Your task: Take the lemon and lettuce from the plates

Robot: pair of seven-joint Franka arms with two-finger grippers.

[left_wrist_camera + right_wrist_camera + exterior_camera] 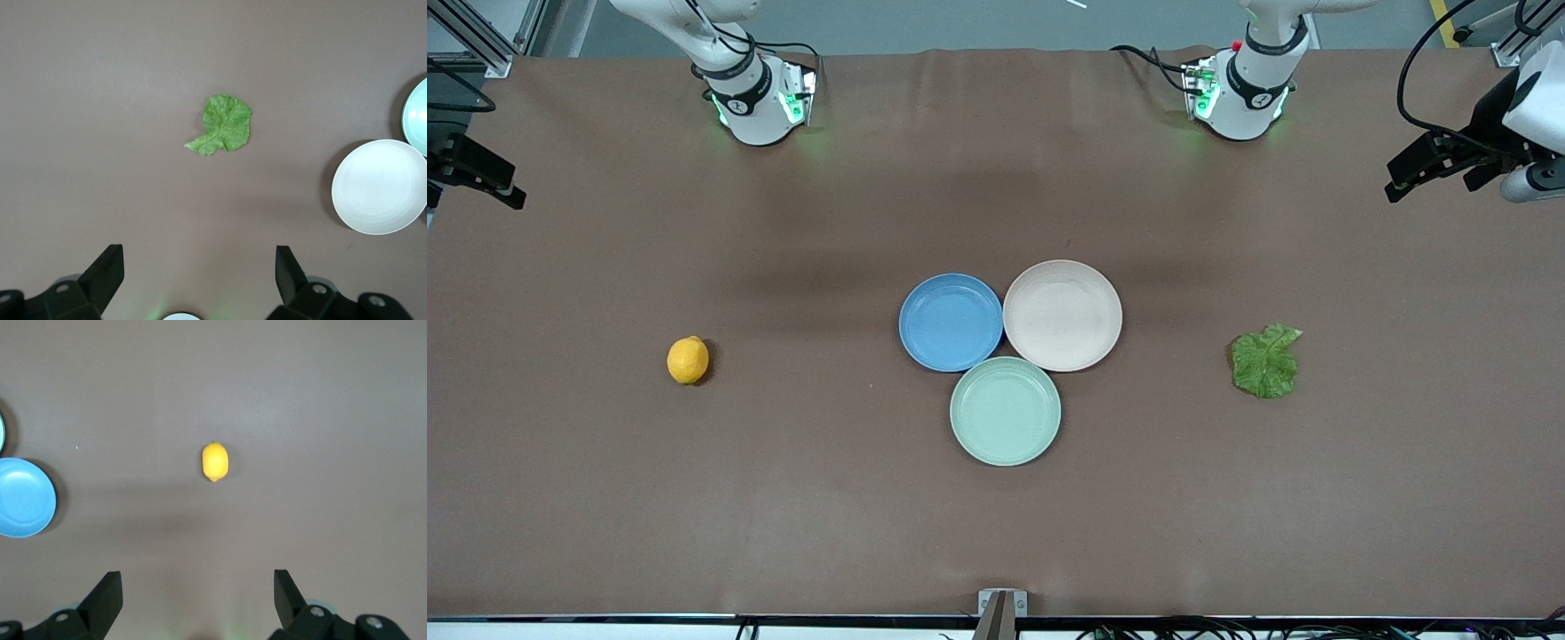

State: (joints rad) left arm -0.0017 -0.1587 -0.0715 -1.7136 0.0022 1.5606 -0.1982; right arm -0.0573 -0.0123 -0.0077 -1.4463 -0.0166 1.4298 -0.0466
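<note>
Small oval yellow-orange lemon [687, 360] on the bare brown table [800, 498] toward the right arm's end, well apart from the round blue plate [951, 322]; flat crinkled green lettuce leaf [1264, 361] toward the left arm's end, clear of the round cream plate [1063, 315]. Neither on a plate (despite the task's wording). Right gripper [197, 597] high over the table, jaws wide and empty, lemon straight ahead between them, long axis in line with the fingers. Left gripper [200, 273] likewise spread, empty, lettuce ahead

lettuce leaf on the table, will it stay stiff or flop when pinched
The lettuce looks thin and crinkled and lies flat on the table, so it would probably droop from a pinch, weigh little, and perhaps tear. Flat against the surface, its edge may be hard to get under.
</note>
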